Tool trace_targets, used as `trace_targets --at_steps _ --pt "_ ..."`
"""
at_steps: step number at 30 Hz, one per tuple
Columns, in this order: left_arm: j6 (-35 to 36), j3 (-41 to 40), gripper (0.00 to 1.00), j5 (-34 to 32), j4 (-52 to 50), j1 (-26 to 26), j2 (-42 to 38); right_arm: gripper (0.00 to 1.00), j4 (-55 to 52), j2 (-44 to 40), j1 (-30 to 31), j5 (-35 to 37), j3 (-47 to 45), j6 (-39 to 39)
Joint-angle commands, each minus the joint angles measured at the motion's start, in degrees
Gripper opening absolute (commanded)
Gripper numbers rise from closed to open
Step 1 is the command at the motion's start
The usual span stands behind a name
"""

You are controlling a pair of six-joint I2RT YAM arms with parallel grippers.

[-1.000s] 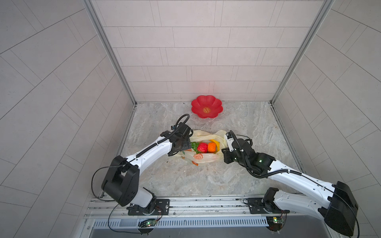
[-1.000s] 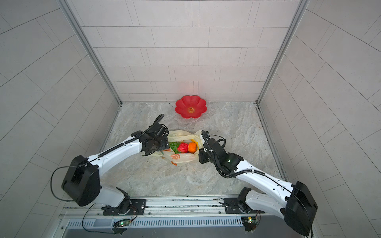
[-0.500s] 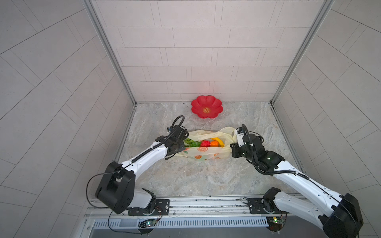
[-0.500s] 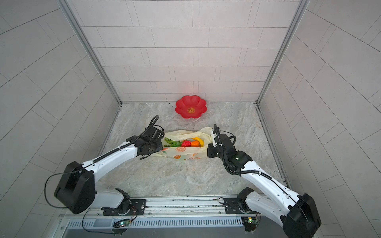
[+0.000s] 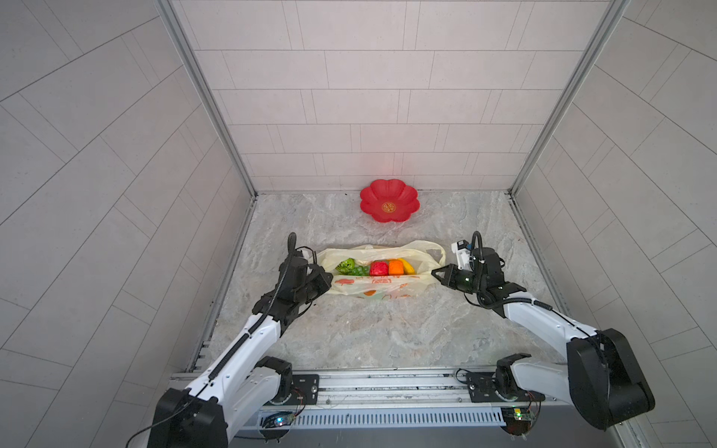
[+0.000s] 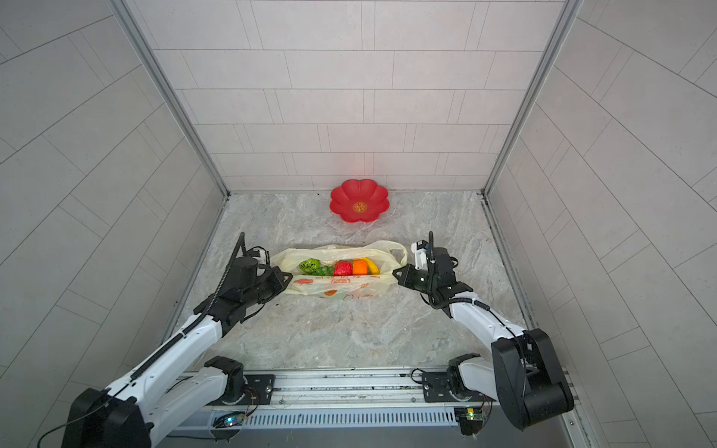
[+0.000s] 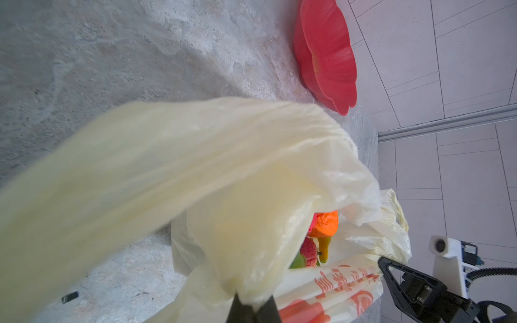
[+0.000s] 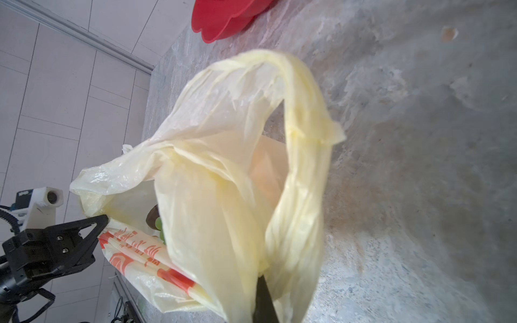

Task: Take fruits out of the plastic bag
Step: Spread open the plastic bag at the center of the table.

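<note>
Left gripper [image 5: 327, 277]: fingers [image 7: 242, 312] pressed together on a bunch of film at the left end of the plastic bag [image 5: 372, 286]. Bag lies on the table [image 5: 368, 337], long axis straight across from arm to arm, mouth pulled into a slot facing up and toward the back wall. Fruits [image 5: 378, 267] all inside, in one row along that axis: green piece [image 5: 345, 265] next to the left gripper, then red piece [image 5: 379, 268], orange [image 5: 396, 267], and banana [image 5: 408, 266] nearest the right. Right gripper [image 5: 435, 272]: pinched shut on the right end's film, by the handle loop. Red dish [image 5: 389, 200] sits well behind, apart, empty. My read: both grippers are tied up holding the mouth, so one must let go to reach in. Each is about equally near its end fruit; go in from above, along the row.
</note>
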Motion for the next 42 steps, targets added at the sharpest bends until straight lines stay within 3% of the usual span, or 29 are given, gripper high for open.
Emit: trace_targets --at_steps 1,2,6,7,10,14,18,23,27,32,37,42 --pt "1.7 -0.29 0.0 -2.67 -0.68 2.42 3.0 0.0 -2.92 0.11 -1.75 6.9 1.42 0.48" --pt "2.35 -0.11 0.0 -1.69 -0.51 2.43 4.12 0.01 -6.05 -0.54 -0.98 8.96 2.36 -1.04" --pt "5.75 2.0 0.0 -3.15 -3.54 -0.3 5.16 0.49 -22.44 -5.36 5.69 23.57 9.41 -7.89" --pt "6.29 2.45 0.0 -4.08 -4.33 -1.16 4.86 0.56 -26.0 -6.17 7.6 27.23 11.26 -9.07" --pt "7.84 3.15 0.0 -6.16 -6.08 -3.25 3.85 0.7 -36.17 -6.95 13.36 37.69 17.3 -12.7" --pt "8.08 3.23 0.0 -7.33 -6.86 -3.97 3.29 0.75 -42.71 -5.68 21.24 46.13 24.12 -18.52" --pt "8.4 3.66 0.0 -7.54 -7.12 -3.97 3.09 0.75 -44.02 -0.37 27.67 49.45 30.55 -24.42" --pt "8.65 4.04 0.0 -8.28 -7.51 -3.97 2.19 0.76 -43.07 12.39 33.61 50.08 40.35 -31.89" --pt "8.81 4.28 0.0 -8.38 -8.09 -4.0 1.67 0.81 -42.23 22.1 37.23 49.08 47.18 -37.51" --pt "9.14 3.99 0.0 -7.98 -8.22 -3.97 1.08 0.8 -41.13 31.98 39.29 49.78 53.9 -40.79" --pt "9.26 2.86 0.0 -7.6 -7.9 -3.97 0.63 0.6 -42.03 40.28 37.37 51.41 61.01 -41.65" --pt "9.49 0.99 0.0 -8.78 -8.04 -3.97 -1.1 0.19 -43.1 45.28 31.66 44.78 67.12 -41.09"
